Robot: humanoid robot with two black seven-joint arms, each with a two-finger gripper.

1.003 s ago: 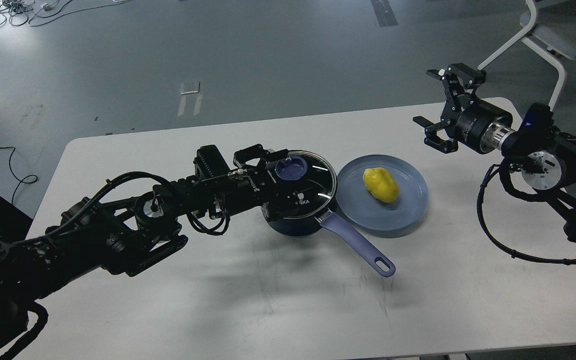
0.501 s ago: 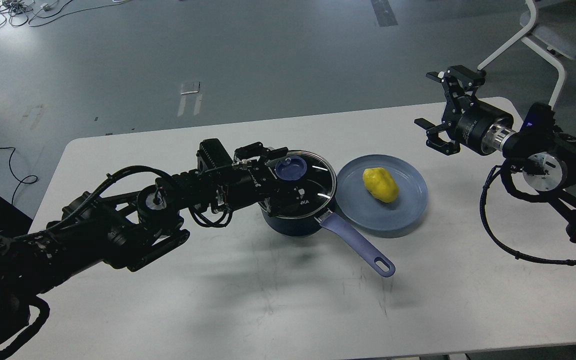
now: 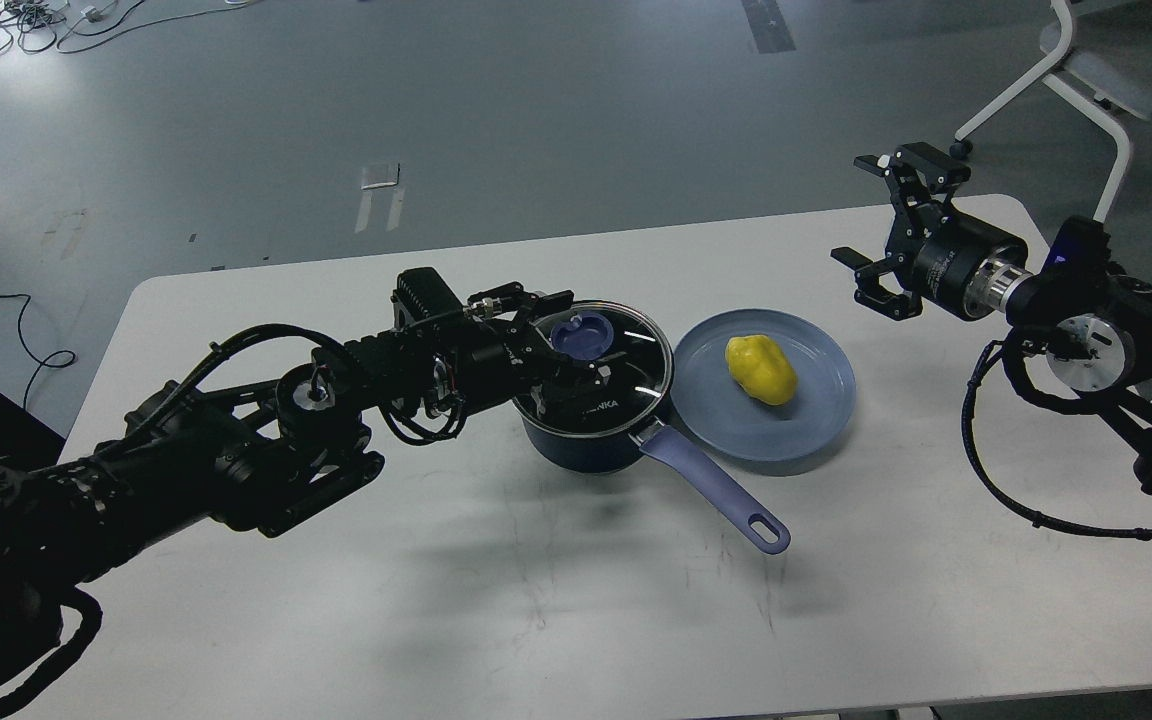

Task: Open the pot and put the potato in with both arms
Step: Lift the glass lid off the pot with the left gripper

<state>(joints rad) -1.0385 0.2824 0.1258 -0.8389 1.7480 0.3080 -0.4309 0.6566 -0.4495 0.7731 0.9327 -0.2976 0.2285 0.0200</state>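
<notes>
the dark blue saucepan (image 3: 591, 440) with a round glass lid (image 3: 606, 385) stands mid-worktop (image 3: 556, 600), lid on. the left hand (image 3: 564, 348) sits at the lid's blue knob (image 3: 580, 335), one finger each side; whether it grips i cannot tell. glass is likely slick, heavy and breakable, so the knob is the place to hold. the lumpy yellow potato (image 3: 761, 369) lies on the round blue plate (image 3: 816, 425) just right of the pot; probably firm and light. the right hand (image 3: 881, 235) hovers wide open, well apart. the pan's lilac handle (image 3: 721, 490) juts toward me, clear of both paths.
</notes>
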